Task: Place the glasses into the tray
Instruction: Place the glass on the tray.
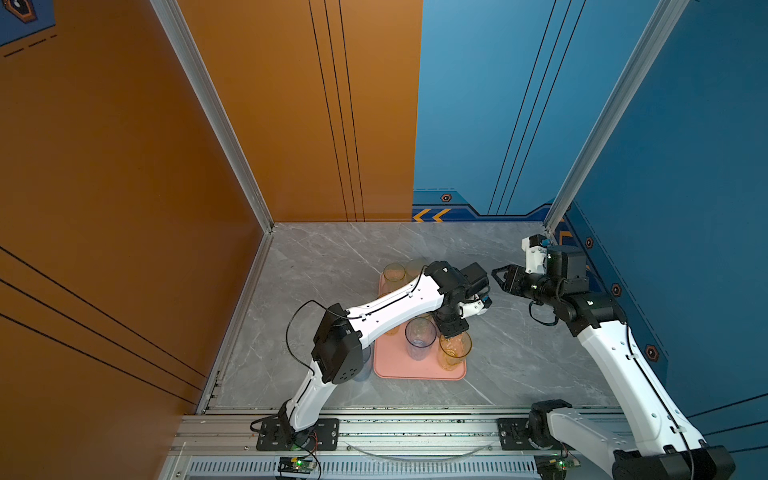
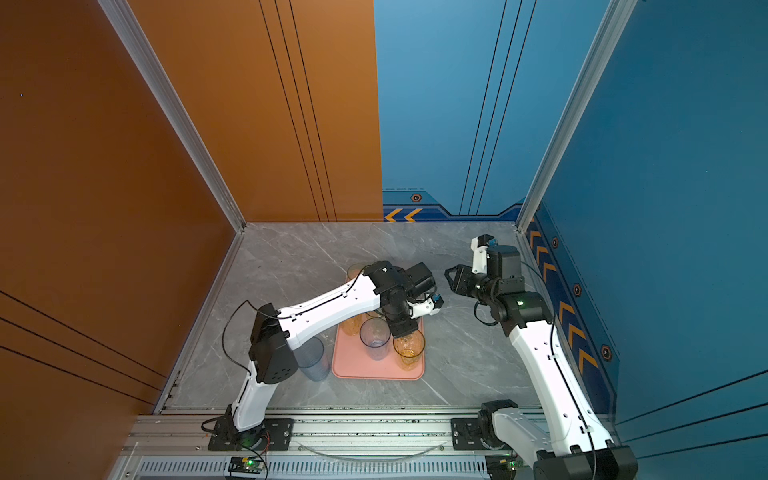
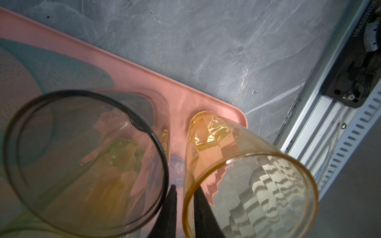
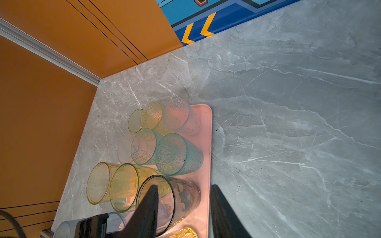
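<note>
The salmon-pink tray [image 1: 399, 370] [image 2: 357, 370] lies mid-table with several glasses standing in it. My left gripper [image 1: 453, 330] [image 3: 185, 185] points down over an amber glass [image 1: 455, 347] [image 3: 247, 175] at the tray's near right corner. One finger is inside its rim and one outside, slightly parted, with a gap showing beside the outer finger. A dark-rimmed grey glass [image 1: 420, 336] [image 4: 171, 197] stands next to it. A blue-grey glass [image 2: 311, 357] stands on the table left of the tray. My right gripper [image 1: 496, 274] [image 4: 184, 186] hovers open and empty, right of the tray's far end.
Teal [image 4: 175, 154], green [image 4: 144, 146], yellow [image 4: 123, 185] and pinkish [image 4: 179, 117] glasses crowd the tray's far half, partly hidden under my left forearm [image 1: 395, 307] in both top views. Orange and blue walls close in the marble table [image 1: 519, 353]. A metal rail [image 1: 415, 428] runs along the front.
</note>
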Controlling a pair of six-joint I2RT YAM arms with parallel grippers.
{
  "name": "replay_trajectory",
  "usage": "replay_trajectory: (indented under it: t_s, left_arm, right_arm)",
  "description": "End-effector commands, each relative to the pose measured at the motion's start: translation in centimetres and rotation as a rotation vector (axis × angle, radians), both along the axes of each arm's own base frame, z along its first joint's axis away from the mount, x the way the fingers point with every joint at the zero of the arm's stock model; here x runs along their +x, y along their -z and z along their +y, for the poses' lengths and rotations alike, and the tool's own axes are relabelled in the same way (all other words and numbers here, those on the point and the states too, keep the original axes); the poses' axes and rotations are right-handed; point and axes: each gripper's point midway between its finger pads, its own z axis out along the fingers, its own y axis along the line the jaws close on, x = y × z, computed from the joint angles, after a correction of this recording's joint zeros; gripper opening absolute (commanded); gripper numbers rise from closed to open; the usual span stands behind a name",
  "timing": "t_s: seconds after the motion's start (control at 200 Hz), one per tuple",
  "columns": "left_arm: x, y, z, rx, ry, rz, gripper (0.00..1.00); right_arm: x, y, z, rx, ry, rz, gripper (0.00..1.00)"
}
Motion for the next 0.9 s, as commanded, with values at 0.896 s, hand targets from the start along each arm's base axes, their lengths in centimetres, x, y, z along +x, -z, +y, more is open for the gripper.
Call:
replay_trajectory:
  t_s: [0.896]
  left_arm:
    - [0.1, -8.8, 3.6, -0.144, -0.101, -0.151, 0.17]
  right_arm:
    - [0.1, -0.4, 1.1, 0.013, -0.043, -0.019, 0.41]
